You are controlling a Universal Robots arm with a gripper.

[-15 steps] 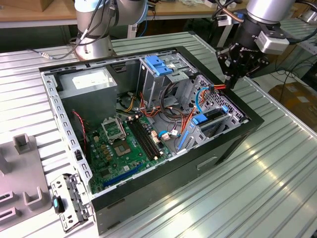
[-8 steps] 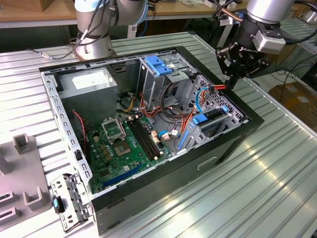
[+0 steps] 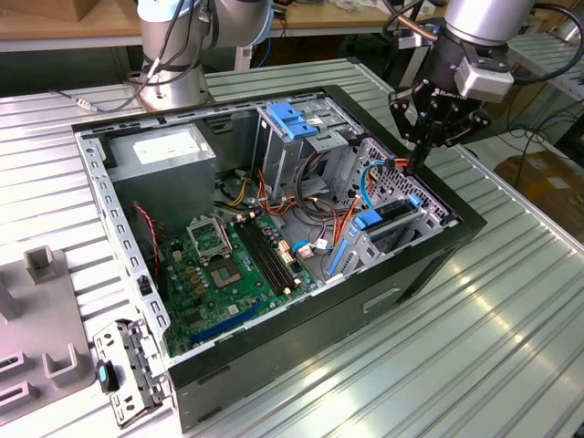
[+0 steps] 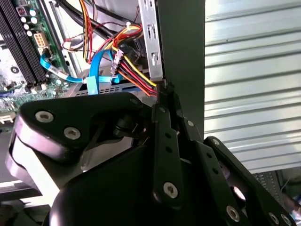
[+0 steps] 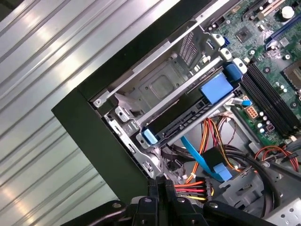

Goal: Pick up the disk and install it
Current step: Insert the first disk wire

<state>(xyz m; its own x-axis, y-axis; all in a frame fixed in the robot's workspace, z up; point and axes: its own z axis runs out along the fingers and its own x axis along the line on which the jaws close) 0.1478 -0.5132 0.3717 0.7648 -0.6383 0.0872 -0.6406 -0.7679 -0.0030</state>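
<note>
The disk (image 5: pixel 186 117) lies flat inside the lower drive cage (image 5: pixel 160 84) of the open computer case, a dark slab with blue rail tabs at its ends. In the exterior view the disk (image 3: pixel 391 212) sits at the case's right corner. My gripper (image 3: pixel 417 162) hangs just above that corner, next to the case wall. Both wrist views show its black fingers (image 4: pixel 162 101) closed on a bundle of red, yellow and orange cables (image 5: pixel 195 188); the gripper is apart from the disk.
The black case wall (image 5: pixel 94 127) runs right beside the fingers. Inside lie the green motherboard (image 3: pixel 224 274), a grey power-supply box (image 3: pixel 164 151) and a taller cage with a blue top latch (image 3: pixel 292 119). A second arm's base (image 3: pixel 173 55) stands behind. Grey fixtures (image 3: pixel 36 301) sit on the exterior view's left.
</note>
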